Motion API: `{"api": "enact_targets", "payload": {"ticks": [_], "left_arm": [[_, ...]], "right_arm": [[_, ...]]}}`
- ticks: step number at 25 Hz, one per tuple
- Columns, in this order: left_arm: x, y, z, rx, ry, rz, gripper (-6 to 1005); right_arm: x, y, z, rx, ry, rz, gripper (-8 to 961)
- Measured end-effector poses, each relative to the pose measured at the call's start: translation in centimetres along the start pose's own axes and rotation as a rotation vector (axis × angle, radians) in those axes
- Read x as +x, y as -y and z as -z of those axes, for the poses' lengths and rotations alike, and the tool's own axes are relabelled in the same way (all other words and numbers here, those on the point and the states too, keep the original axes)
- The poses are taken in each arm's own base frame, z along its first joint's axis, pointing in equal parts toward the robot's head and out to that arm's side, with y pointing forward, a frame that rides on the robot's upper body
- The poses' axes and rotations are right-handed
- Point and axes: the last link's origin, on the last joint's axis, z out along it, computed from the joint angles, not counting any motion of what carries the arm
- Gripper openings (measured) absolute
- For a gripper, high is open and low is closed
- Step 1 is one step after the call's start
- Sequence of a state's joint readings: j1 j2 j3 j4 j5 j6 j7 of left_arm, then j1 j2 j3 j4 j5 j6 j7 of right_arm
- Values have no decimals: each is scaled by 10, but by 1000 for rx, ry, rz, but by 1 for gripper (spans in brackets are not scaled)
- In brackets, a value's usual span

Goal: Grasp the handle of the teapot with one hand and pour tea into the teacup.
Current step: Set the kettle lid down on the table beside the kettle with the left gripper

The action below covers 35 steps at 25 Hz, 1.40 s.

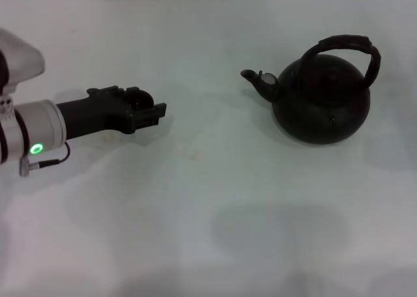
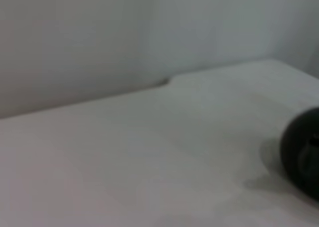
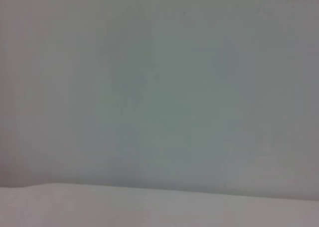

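The teapot [image 1: 322,101] stands upright on the white table at the right in the head view, its spout [image 1: 255,80] pointing left and its arched black handle [image 1: 352,46] over the lid. My left gripper [image 1: 151,113] reaches in low from the left, well apart from the teapot. A small dark round shape, seemingly the teacup [image 1: 139,98], is held between the gripper's fingers and is partly hidden by them. The left wrist view shows a dark round thing [image 2: 301,157] cut by the frame edge. No tea is visible. My right gripper is out of view.
The white table [image 1: 215,199] spreads between the gripper and the teapot and toward the front. A pale wall [image 3: 159,87] rises behind the table's far edge.
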State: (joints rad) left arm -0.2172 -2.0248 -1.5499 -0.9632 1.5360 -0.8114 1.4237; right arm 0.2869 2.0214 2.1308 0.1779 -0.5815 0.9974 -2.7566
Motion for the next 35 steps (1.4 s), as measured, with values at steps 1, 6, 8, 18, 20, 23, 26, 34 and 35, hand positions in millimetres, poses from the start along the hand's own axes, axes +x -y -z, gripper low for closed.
{"api": "enact_targets", "payload": {"ticks": [1,6,8,18,20,23,26,34,35], "left_arm": [[0,0,0,0,0,0,702],[25,5,-10,-74,44,-102,702],[36,3,-14,-88,44,-138,702],[61,-12,-63,-135,122,-229,702],[62,-17,-73,-154,145,-229,702],[63,-22,-80,-171,157,-221,702],[64,-25,-82,-178,140,-190,703],[50,-25,-82,-188,167,-128,703],[48,-26,-82,-191,176,-124,703]], "right_arm": [[0,0,0,-1,0,2,856],[-2,-1,-3,-7,5,13,856],[-3,-1,-3,-8,7,14,856],[-5,-1,-4,-8,14,13,856],[-4,-1,-3,-7,13,13,857],[-3,0,-3,-5,9,13,857],[-3,0,-3,-4,7,13,857],[-8,-1,-8,-12,20,19,857],[-8,-2,-8,-14,22,19,857]]}}
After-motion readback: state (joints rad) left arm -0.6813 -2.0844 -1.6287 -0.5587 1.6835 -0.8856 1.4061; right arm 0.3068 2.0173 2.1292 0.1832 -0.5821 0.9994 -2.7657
